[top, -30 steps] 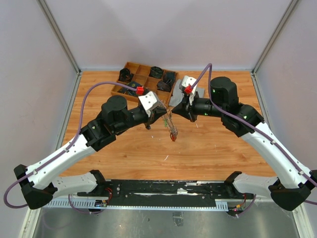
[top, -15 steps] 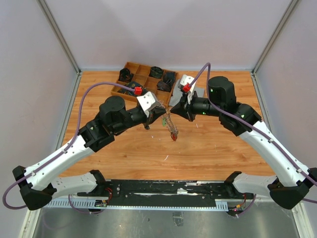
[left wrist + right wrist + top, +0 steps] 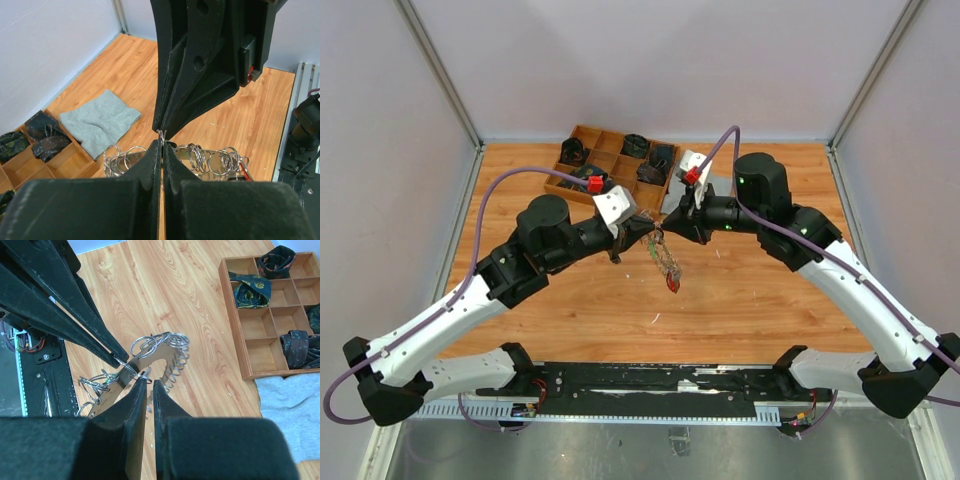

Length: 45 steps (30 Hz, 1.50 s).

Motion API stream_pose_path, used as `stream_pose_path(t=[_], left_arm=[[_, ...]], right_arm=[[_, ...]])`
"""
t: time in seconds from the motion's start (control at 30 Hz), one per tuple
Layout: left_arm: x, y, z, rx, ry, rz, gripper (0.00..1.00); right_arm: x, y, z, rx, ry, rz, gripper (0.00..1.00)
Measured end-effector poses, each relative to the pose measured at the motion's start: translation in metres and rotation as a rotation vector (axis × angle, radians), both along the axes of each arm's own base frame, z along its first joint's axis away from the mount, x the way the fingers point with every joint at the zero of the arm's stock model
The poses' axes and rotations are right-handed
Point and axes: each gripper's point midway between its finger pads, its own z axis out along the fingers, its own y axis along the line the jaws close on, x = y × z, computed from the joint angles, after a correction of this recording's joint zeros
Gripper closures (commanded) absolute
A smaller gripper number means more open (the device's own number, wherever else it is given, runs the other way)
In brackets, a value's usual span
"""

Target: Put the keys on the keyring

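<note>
**Desk:** Start with the overhead. Where is the keyring?

**Me:** The keyring (image 3: 664,260) hangs in the air over the middle of the table (image 3: 770,300), at the spot where my two arms meet. Its long axis slants from the fingertips down and to the right, toward the near edge. A red tag (image 3: 672,286) marks the low end. The left gripper (image 3: 642,233) and the right gripper (image 3: 667,221) come tip to tip at the upper end.

**Desk:** And the left wrist view?

**Me:** My left fingers are pressed together with a bit of the keyring's wire nipped at their tips. The bunch of loops lies crosswise beneath them, left to right, with the red tag at the right end. The right fingers come down from above onto the same spot. A grey cloth (image 3: 100,122) and a wooden tray (image 3: 30,160) sit on the table off to the left.

**Desk:** Right wrist?

**Me:** The right fingers are narrow, with only a slim gap between them. A loop of wire sits at one tip, but I cannot tell whether it is pinched. In this view the keyring runs on a diagonal from lower left to upper right, with its loops fanned out at the upper end.
</note>
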Motion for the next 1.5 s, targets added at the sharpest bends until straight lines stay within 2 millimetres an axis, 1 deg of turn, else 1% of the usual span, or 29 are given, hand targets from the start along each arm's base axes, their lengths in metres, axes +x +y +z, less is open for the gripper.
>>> stream_pose_path(t=[0.07,0.17,0.33,0.43,0.53,0.63,0.77,0.93,1.03,1.2,1.37,1.5], left_arm=[[-0.002,0.0,0.001,-0.004,0.0,-0.005,0.99],[-0.003,0.0,0.002,-0.008,0.0,-0.012,1.0],[-0.006,0.001,0.01,-0.033,-0.015,-0.019,0.99],[-0.007,0.001,0.014,-0.05,-0.014,-0.02,0.99],[-0.009,0.0,0.018,-0.074,-0.01,-0.029,0.99],[-0.014,0.0,0.019,-0.104,0.008,-0.045,1.0],[-0.024,-0.002,0.025,-0.163,0.038,-0.081,0.99],[-0.041,-0.003,0.041,-0.244,0.061,-0.153,1.0],[-0.054,-0.005,0.055,-0.293,0.061,-0.22,0.99],[-0.07,-0.006,0.068,-0.334,0.062,-0.301,0.99],[-0.079,-0.006,0.073,-0.349,0.067,-0.348,1.0],[-0.082,-0.006,0.074,-0.354,0.068,-0.36,0.99]], right_arm=[[0.0,0.001,-0.002,-0.002,0.008,0.003,0.83],[0.0,0.001,-0.005,-0.01,0.017,0.002,0.79],[-0.001,-0.004,-0.007,-0.031,0.007,-0.007,0.66],[-0.007,-0.01,0.001,-0.022,-0.046,0.007,0.62],[-0.02,-0.019,0.012,0.009,-0.116,0.033,0.61],[-0.032,-0.026,0.028,0.06,-0.193,0.057,0.59],[-0.045,-0.029,0.052,0.139,-0.277,0.084,0.58],[-0.057,-0.025,0.076,0.228,-0.321,0.141,0.59],[-0.066,-0.021,0.084,0.27,-0.313,0.183,0.59],[-0.082,-0.016,0.097,0.332,-0.291,0.261,0.59],[-0.098,-0.013,0.112,0.402,-0.276,0.337,0.6],[-0.104,-0.011,0.118,0.427,-0.262,0.371,0.61]])
